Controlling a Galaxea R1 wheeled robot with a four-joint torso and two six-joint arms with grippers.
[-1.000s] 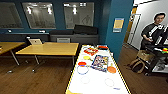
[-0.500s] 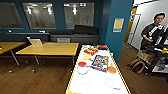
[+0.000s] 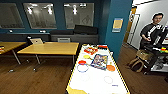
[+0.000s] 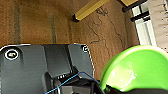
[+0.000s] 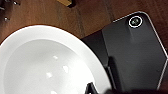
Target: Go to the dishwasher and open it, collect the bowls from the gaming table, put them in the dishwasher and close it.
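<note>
Head view, from left to right. Two yellow-topped tables stand on the dark wooden floor [image 3: 45, 77]: a smaller table [image 3: 8, 46] at the far left and a larger table [image 3: 51, 48] beside it, with an open laptop on the latter's back left corner. Dark blue walls with interior windows [image 3: 41, 15] close the room at the back. In the centre, the gaming table [image 3: 98, 75] runs away from the camera: a white top edged in yellow, carrying a colourful centre graphic [image 3: 99, 61], a red piece [image 3: 81, 62] and an orange disc [image 3: 110, 68]. A red tray-like object [image 3: 90, 50] sits near its far end. To the right, beyond a blue pillar [image 3: 117, 27], a person [image 3: 151, 30] stands at a control rig.

Left wrist view. A green bowl [image 4: 136, 68] sits directly at the left pincer, its rim meeting the dark gripper body; the fingers cannot be made out, so whether the pincer is clenched on the bowl cannot be told. Beyond the pincer lies brown wooden floor and a yellow leg [image 4: 88, 10] with a black foot.

Right wrist view. A white bowl [image 5: 47, 65] lies hard against the right pincer, its interior facing the camera. Again the fingers are indistinct and the grasp cannot be told. Dark wooden floor lies beyond.
</note>
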